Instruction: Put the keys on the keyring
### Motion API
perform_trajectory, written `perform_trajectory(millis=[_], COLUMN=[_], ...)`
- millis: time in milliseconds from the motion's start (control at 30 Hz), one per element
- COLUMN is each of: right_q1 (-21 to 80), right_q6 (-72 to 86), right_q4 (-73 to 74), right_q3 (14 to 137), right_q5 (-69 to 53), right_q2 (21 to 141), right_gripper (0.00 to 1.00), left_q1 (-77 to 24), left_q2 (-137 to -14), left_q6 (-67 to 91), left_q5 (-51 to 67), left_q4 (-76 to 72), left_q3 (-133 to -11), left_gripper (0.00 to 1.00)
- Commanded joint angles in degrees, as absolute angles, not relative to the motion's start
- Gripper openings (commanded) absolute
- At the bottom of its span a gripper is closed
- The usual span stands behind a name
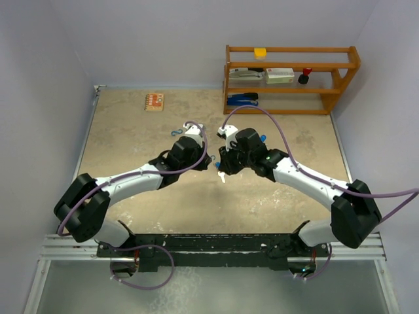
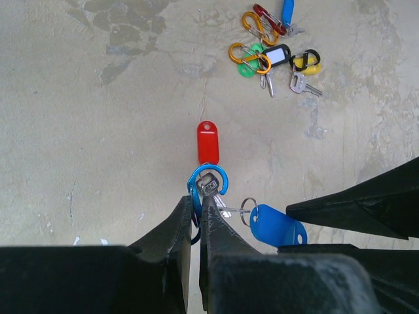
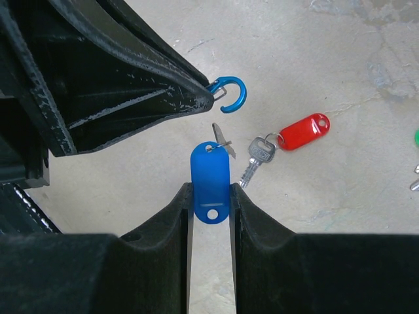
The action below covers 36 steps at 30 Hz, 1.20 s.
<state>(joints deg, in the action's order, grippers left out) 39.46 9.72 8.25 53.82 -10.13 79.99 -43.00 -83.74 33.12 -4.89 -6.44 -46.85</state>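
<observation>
Two grippers, nose to nose mid-table. My left gripper (image 2: 198, 201) is clenched on the blue hook (image 3: 232, 93). The right gripper (image 3: 209, 190) pinches the blue tag (image 3: 211, 170), and its little key (image 3: 222, 135) points up toward the hook's open end, just below it. I reckon the right arm does the threading. The red-tagged key (image 3: 260, 154) lies nearby.
</observation>
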Motion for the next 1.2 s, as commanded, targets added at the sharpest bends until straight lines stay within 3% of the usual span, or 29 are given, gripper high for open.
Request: perform_trajectory(millis=[0, 1167], right_q1=[39.46, 39.43], right_q6=[10.57, 20.65], right_q4=[7.33, 5.99], right_q3=[57.17, 61.45], right_q5=[-9.78, -2.81], right_q2=[79.54, 84.76], right_gripper=[0.24, 0.23], left_q1=[-43.61, -44.91], left_q2=[-81.31, -80.9], left_q6=[31.57, 37.96], left_q5=[-4.18, -15.47], left_q4=[-7.03, -7.23], left_q3=[-46.46, -48.1], left_gripper=[0.0, 0.0])
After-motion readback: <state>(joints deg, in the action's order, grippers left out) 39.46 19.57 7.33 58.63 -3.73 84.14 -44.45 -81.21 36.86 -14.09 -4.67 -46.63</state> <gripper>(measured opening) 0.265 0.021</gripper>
